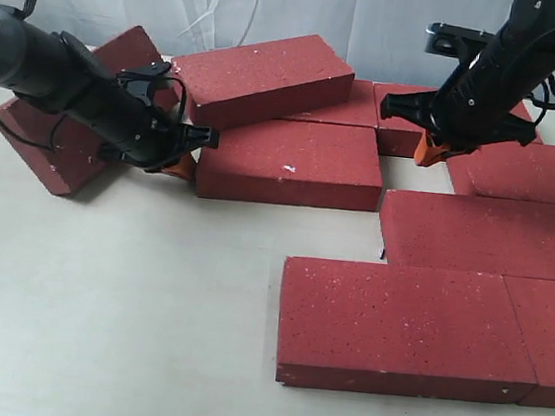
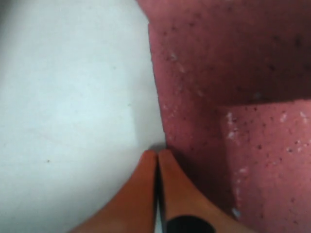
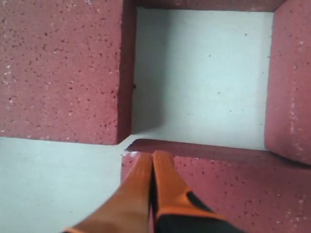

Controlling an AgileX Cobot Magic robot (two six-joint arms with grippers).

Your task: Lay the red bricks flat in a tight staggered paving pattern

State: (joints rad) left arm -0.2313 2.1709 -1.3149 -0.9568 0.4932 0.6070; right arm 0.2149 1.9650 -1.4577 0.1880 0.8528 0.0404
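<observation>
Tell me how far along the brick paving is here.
Done: the front bricks lie flat and butted together at the right. In hand: both tools are shut; the left tool sits at the end of the middle brick, the right tool over a gap. Left: the top brick rests tilted on others, and the far-left brick lies askew.

On the table point(image 1: 106, 329), a front brick point(image 1: 404, 326) at lower centre touches a corner brick point(image 1: 553, 341) at lower right. Just behind them lies a right brick point(image 1: 483, 235). A centre brick point(image 1: 292, 162) has a tilted brick point(image 1: 262, 75) overlapping its far edge. A left brick point(image 1: 63, 166) lies askew at upper left.
</observation>
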